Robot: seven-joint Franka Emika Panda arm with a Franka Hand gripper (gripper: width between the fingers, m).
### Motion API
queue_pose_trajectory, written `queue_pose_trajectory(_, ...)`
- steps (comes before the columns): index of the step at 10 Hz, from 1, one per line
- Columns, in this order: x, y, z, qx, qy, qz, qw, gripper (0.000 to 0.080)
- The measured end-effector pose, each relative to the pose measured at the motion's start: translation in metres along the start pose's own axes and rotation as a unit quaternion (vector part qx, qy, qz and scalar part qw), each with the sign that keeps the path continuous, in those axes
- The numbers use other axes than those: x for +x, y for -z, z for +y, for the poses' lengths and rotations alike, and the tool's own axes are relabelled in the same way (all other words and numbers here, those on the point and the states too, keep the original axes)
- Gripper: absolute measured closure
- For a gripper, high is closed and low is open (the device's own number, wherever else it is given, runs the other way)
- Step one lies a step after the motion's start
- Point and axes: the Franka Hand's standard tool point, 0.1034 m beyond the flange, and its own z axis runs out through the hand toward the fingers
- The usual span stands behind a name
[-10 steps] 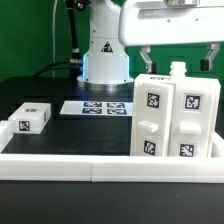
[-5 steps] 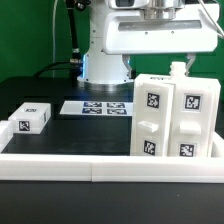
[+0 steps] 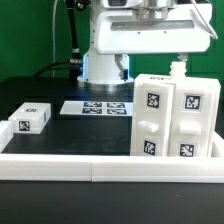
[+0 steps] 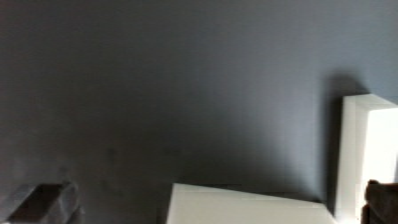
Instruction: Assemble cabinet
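Your gripper (image 3: 155,66) hangs above the black table (image 3: 60,95) with its fingers (image 3: 122,68) spread wide and nothing between them: it is released and grips no part. The cabinet (image 3: 177,118) stands upright in front of it, nearer the exterior camera. It is a tall white box with four black-and-white tags on the face turned to the exterior camera, and its top sits slightly above the fingertips. A small white peg (image 3: 180,68) rises from the cabinet's top, close to the finger on the exterior view's right; you cannot tell whether the two touch.

In the wrist view you look down past the two dark fingertips (image 4: 43,203) onto the table, with white edges of the cabinet (image 4: 368,150) showing near the gripper (image 4: 210,203).

The small block (image 3: 30,117), white and tagged on its top and side, lies well apart from the gripper, low and toward the exterior view's left. The marker board (image 3: 97,107) lies flat on the table, below the gripper and nearer to it than the block. The white rim (image 3: 70,160) runs along the cabinet's foot.
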Motion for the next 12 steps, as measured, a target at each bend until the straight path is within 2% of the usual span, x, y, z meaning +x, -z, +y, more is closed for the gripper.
queue_pose_trajectory(2,-0.014,-0.008,0.036,-0.007,0.012,-0.002,1.000,0.0002)
queue_pose_trajectory(3,-0.020,-0.012,0.065,-0.010,0.023,-0.002,1.000,0.0002)
queue_pose_trajectory(4,-0.023,-0.016,0.087,-0.014,0.022,-0.001,1.000,0.0002)
queue_pose_trajectory(7,-0.024,-0.015,0.107,-0.017,0.023,-0.002,1.000,0.0002)
queue_pose_trajectory(9,-0.027,-0.015,0.128,-0.021,0.030,-0.002,0.999,0.0002)
queue_pose_trajectory(11,-0.037,-0.023,0.166,-0.023,0.050,-0.010,0.998,0.0002)
queue_pose_trajectory(12,-0.041,-0.026,0.177,-0.024,0.053,-0.013,0.998,0.0002)
